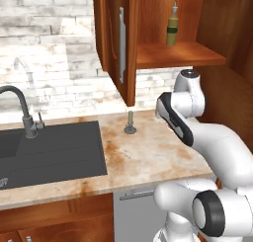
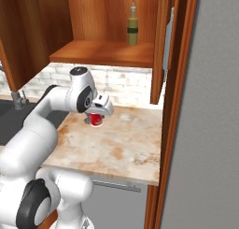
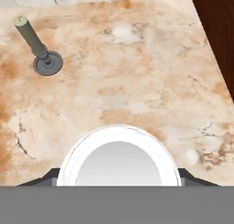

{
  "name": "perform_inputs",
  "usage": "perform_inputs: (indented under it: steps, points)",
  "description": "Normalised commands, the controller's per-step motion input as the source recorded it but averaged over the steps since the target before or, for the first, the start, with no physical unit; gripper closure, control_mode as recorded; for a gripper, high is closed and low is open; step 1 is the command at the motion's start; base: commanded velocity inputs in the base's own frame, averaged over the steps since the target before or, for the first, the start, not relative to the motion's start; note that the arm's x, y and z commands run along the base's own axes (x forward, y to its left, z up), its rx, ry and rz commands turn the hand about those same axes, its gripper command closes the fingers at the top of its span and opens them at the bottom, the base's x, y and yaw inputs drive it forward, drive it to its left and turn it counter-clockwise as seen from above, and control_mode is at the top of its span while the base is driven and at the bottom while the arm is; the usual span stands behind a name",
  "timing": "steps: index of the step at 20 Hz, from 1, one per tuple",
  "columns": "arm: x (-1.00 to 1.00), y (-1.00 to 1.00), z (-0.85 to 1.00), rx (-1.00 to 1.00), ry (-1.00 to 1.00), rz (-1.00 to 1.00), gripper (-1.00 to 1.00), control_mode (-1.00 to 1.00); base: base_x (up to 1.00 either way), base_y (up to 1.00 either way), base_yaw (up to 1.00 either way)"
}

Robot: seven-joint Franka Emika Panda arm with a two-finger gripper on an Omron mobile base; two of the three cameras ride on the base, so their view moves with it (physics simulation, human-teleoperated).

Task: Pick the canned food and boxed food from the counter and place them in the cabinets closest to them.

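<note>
hand view had the canned food (image 3: 119, 157) filling its bottom edge, the hand (image 3: 119, 175) clamped around it just above the counter (image 3: 137, 72); in the base views, the cabinets (image 2: 102, 53) held a bottle (image 2: 133, 31). neither food looked stowed yet.

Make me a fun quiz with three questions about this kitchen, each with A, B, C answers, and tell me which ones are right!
1. Where does the olive-green bottle stand?
A. in the sink
B. on the cabinet shelf
C. on the floor

2. What colour is the can under the end effector?
A. red
B. blue
C. yellow

3. How is the cabinet door?
A. shut
B. missing
C. swung open

Answers:
1. B, the bottle stands upright on the wooden shelf above the counter.
2. A, its red side shows below the hand in the right base view.
3. C, the door stands out edge-on and the shelf inside is visible.
</note>
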Motion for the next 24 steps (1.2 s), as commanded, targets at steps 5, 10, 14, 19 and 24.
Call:
perform_inputs:
  steps: [5,10,14,19,24]
  points:
    - [-0.04,0.0,0.57,0.0,-0.07,0.0,1.0,-1.0,0.0,0.0,0.0]
    - [-0.04,0.0,0.52,0.0,-0.14,0.0,1.0,-1.0,0.0,0.0,0.0]
    - [-0.03,0.01,0.46,0.0,-0.14,0.0,1.0,-1.0,0.0,0.0,0.0]
    - [0.0,0.05,0.42,0.0,-0.15,0.0,1.0,-1.0,0.0,0.0,0.0]
    - [0.0,0.12,0.42,0.0,-0.1,0.0,1.0,-1.0,0.0,0.0,0.0]
